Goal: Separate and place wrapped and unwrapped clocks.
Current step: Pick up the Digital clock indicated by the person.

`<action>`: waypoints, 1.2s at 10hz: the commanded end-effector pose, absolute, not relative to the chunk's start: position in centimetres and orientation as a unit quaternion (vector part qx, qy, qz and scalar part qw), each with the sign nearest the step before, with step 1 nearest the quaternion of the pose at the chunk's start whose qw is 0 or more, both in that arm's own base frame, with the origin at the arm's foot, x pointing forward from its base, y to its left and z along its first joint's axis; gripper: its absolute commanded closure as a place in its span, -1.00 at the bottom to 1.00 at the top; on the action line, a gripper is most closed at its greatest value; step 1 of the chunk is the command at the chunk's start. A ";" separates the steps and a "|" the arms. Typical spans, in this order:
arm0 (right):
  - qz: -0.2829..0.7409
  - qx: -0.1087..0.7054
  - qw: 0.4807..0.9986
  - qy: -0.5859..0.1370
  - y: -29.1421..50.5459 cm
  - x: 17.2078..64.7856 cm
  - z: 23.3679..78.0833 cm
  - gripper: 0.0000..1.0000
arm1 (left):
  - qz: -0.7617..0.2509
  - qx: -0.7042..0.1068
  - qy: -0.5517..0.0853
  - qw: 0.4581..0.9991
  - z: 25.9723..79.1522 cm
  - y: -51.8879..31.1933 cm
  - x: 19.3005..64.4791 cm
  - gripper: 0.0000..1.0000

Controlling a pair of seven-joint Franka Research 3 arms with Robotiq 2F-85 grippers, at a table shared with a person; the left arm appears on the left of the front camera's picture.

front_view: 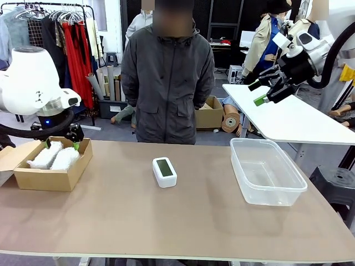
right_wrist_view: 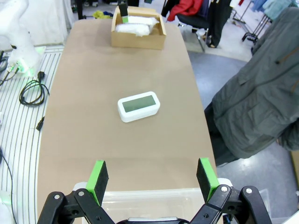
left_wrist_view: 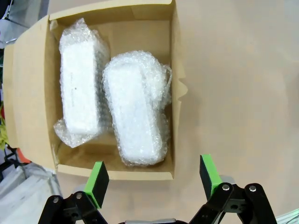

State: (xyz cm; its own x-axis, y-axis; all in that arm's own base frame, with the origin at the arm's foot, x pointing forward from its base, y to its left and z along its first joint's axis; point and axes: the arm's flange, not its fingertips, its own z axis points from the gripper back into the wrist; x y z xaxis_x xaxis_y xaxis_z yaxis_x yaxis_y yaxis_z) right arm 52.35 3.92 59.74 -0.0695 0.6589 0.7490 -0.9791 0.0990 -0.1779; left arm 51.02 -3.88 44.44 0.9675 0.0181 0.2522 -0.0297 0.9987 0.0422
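Here, cardboard box (left_wrist_view: pixel 117 172) holds two wrapped clocks (left_wrist_view: pixel 135 112), side by side.

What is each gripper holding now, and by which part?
Nothing is held. The left gripper hangs open over the brown cardboard box; the right gripper is open above the clear rectangular plastic tub.

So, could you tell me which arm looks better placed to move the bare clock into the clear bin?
Probably the right arm: its open jaws hang on the clear bin's side, facing the bare clock. The left arm's jaws sit over the cardboard box of wrapped clocks.
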 end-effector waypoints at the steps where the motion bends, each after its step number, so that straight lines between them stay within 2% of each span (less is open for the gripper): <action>1: 0.636 0.215 0.646 -0.363 3.9 52.3 59.8 -1.00 | 0.008 0.028 -0.135 0.990 44.3 -3.6 50.9 -1.00; 4: 0.636 0.215 0.646 -0.363 3.9 52.3 59.8 -1.00 | 0.012 0.023 -0.127 0.992 44.4 -3.9 51.0 -1.00; 6: 0.636 0.215 0.646 -0.363 3.9 52.3 59.8 -1.00 | -0.048 -0.046 -0.031 0.997 44.8 -3.6 51.8 -1.00; 8: 0.636 0.215 0.646 -0.363 3.9 52.3 59.8 -1.00 | -0.104 -0.072 0.024 0.992 45.4 -3.7 53.0 -1.00; 12: 0.636 0.215 0.646 -0.363 3.9 52.3 59.8 -1.00 | -0.201 -0.141 0.044 0.969 47.3 -2.5 57.1 -1.00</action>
State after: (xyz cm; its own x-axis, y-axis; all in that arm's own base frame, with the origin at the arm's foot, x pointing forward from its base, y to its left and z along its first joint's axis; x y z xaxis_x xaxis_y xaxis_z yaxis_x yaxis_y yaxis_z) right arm 52.35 3.93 59.73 -0.0695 0.6589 0.7490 -0.9791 0.0989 -0.1779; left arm 55.49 -3.27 46.62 0.9376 -0.3448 -0.0452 0.3260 0.9166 -0.2313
